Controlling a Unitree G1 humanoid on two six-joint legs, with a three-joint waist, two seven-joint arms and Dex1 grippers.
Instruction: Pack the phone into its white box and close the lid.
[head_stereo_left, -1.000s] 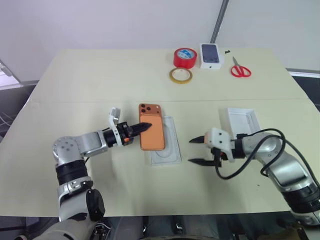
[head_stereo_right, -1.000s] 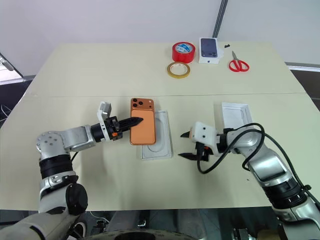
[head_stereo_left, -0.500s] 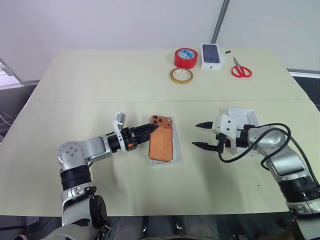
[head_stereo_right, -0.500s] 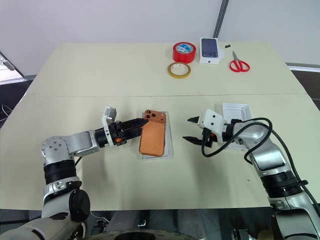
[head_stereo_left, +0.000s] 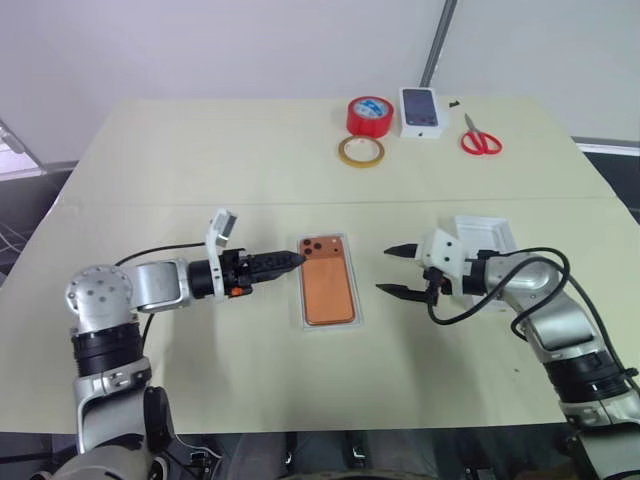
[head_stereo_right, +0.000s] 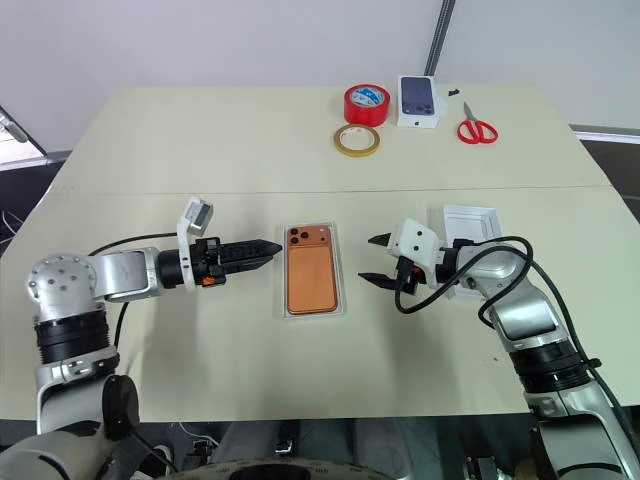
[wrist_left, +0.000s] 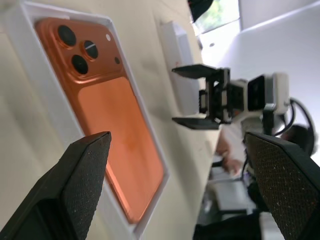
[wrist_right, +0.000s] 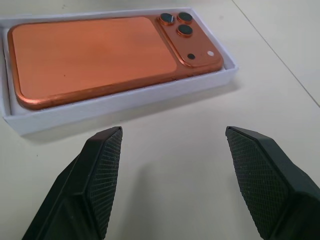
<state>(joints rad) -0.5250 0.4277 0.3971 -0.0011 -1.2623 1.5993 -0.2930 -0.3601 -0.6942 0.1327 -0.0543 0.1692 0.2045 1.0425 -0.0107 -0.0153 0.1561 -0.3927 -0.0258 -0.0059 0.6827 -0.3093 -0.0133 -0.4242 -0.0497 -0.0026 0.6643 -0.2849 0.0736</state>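
From the head views, the flat orange phone is seen lying in the shallow white box on the matte bench. In the wrist views, the left claw and right claw are spread wide, empty, textured black.

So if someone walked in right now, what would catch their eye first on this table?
The flat orange smartphone lying camera-side up inside the shallow white cardboard tray at the table's middle, with the left gripper and right gripper open and empty on either side of it. Next, the red tape roll and red-handled scissors at the far edge.
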